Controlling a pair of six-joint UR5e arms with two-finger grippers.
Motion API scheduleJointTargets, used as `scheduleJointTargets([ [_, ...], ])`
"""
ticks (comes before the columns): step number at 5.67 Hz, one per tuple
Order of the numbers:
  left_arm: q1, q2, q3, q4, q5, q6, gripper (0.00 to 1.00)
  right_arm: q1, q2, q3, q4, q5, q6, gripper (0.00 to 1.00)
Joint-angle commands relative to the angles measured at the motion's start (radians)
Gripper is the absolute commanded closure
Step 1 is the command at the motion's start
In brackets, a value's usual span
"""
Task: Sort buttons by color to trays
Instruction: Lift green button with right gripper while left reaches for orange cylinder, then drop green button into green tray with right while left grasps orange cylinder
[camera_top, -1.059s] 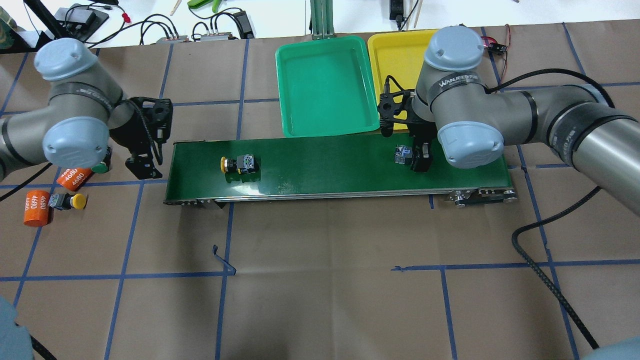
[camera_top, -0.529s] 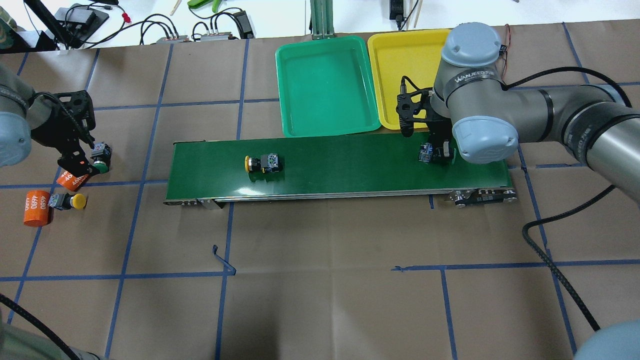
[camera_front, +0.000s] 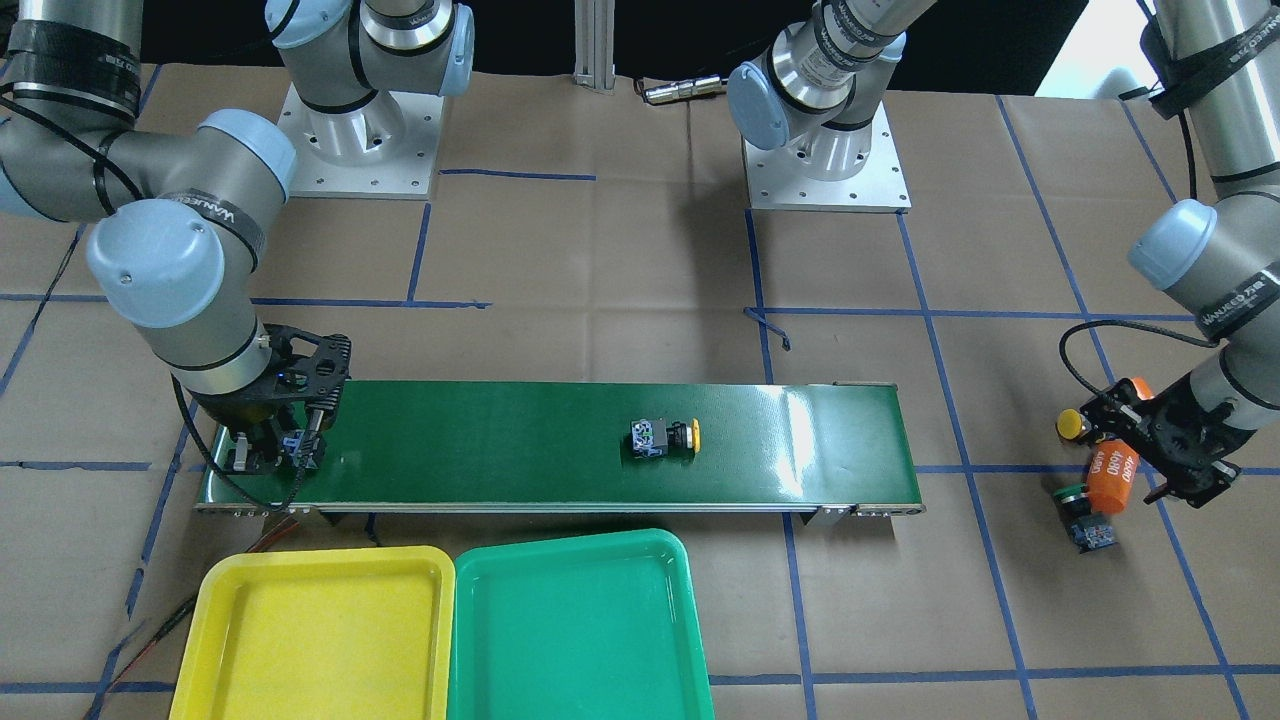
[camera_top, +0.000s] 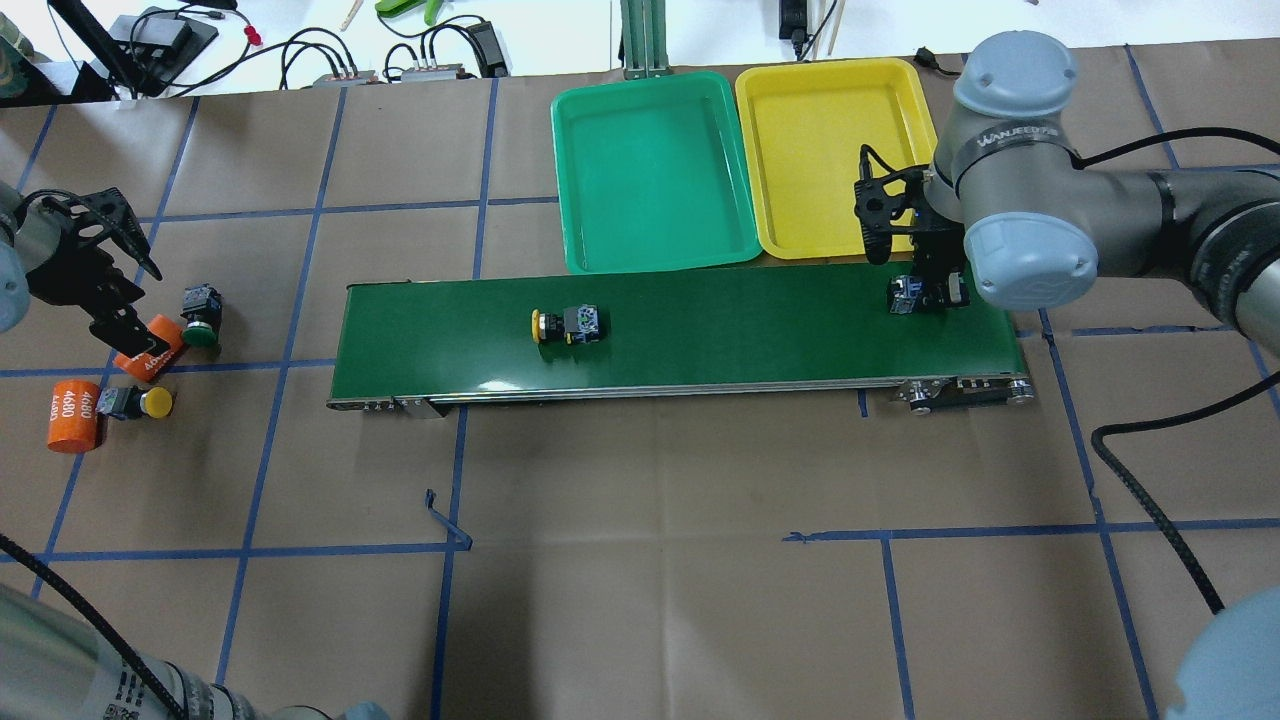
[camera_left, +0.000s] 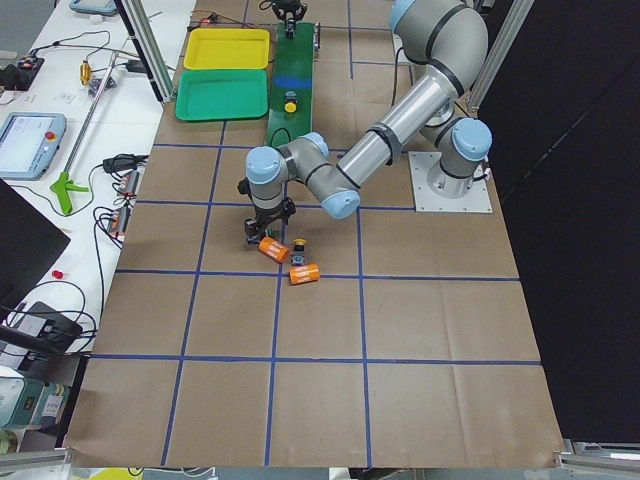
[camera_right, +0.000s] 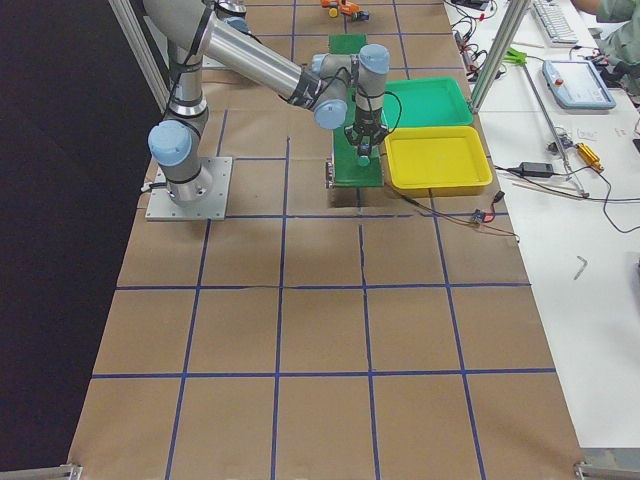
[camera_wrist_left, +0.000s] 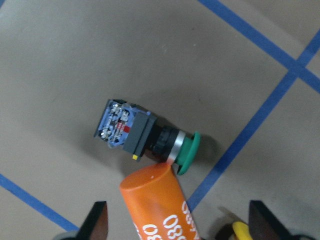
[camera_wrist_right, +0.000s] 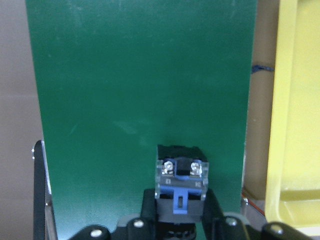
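Button (camera_top: 566, 325) farther along conveyor (camera_top: 720, 345) | right pincer (camera_top: 935, 296), gripping second button (camera_top: 905, 297), likewise

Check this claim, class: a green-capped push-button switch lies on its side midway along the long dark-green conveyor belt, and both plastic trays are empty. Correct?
Wrong cap colour: the overhead view shows the push-button switch midway along the dark-green conveyor belt has a yellow cap. The rest stands.

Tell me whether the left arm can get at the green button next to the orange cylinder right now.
Probably yes. The left gripper is open beside the green button, which lies bare on the paper. The orange cylinder touches its cap and lies under the open fingers, so it may get nudged.
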Motion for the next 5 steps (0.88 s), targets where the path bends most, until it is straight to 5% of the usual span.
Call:
scheduleJointTargets([
  [1, 0.02, -0.071, 0.02, 0.069, 0.004, -0.006, 0.02, 0.018, -0.026, -0.145, 0.062, 0.004, 0.073, 0.95],
  [2, 0.028, -0.092, 0.023, 0.071, 0.006, -0.009, 0.05, 0.102, 0.094, -0.276, 0.078, 0.018, 0.132, 0.95],
  [3, 0.031, -0.103, 0.023, 0.069, 0.056, -0.004, 0.34, 0.207, 0.252, -0.461, 0.083, 0.018, 0.231, 0.95],
  [4, 0.031, -0.1, 0.023, 0.065, 0.072, -0.009, 0.73, 0.268, 0.402, -0.633, 0.083, 0.02, 0.283, 0.95],
  [5, 0.031, -0.088, 0.025, 0.06, 0.072, -0.012, 0.91, 0.321, 0.507, -0.72, 0.078, 0.045, 0.366, 0.95],
])
